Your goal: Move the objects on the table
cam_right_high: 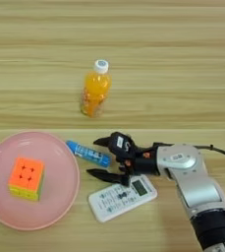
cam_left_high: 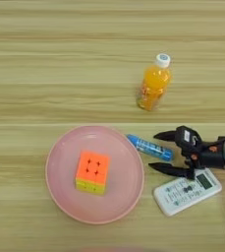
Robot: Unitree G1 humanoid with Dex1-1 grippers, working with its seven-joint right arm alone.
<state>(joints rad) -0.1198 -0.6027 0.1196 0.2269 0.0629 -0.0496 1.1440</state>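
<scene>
An orange-juice bottle (cam_left_high: pixel 154 87) with a white cap stands upright at the back of the table (cam_left_high: pixel 35 74). A blue tube (cam_left_high: pixel 150 147) lies just right of the pink plate (cam_left_high: pixel 128 197). An orange-and-yellow puzzle cube (cam_left_high: pixel 92 172) sits inside that plate. A white remote control (cam_left_high: pixel 186 191) lies at the front right. My right gripper (cam_right_high: pixel 97 157) is open, its two black fingers spread on either side of the tube's right end, one finger above the tube and the other between the tube and the remote. Nothing is held.
The silver forearm (cam_right_high: pixel 192 182) comes in from the lower right. The pink plate fills the lower left of the table. The table's wooden planks run left to right.
</scene>
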